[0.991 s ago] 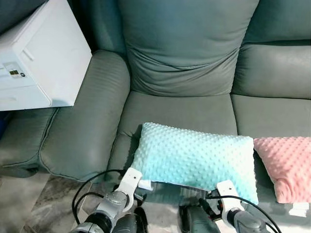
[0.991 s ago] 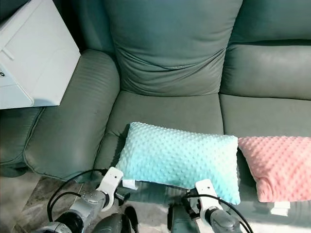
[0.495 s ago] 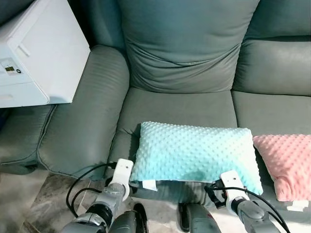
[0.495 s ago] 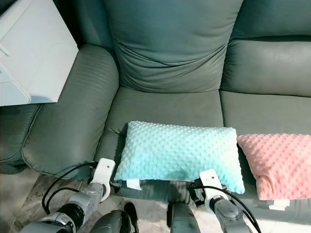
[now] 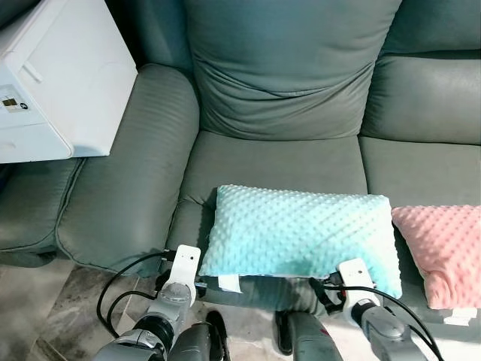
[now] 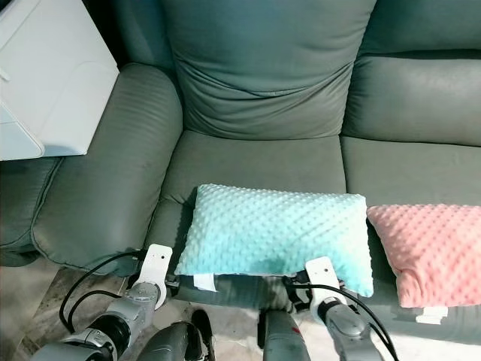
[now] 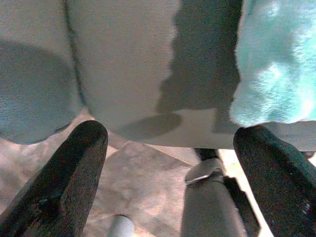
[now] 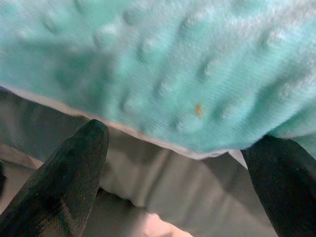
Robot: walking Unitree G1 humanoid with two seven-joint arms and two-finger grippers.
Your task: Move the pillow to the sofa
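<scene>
The teal pillow (image 5: 301, 233) lay flat on the sofa (image 5: 278, 162) seat, at the front edge, its long side along that edge. A white tag (image 5: 228, 283) hung off the pillow's front left corner. A pink pillow (image 5: 443, 252) sat on the next seat, just beside the teal one on its right.

You had both arms low in front of the sofa. The left gripper (image 7: 170, 148) was below the pillow's left corner, fingers spread wide and holding nothing; one fingertip (image 7: 74, 163) showed against the sofa front. The right gripper (image 8: 182, 163) was under the pillow's right front edge, also spread and released, one finger touching the pillow. A white box (image 5: 60, 83) stood beyond the sofa's left armrest.
</scene>
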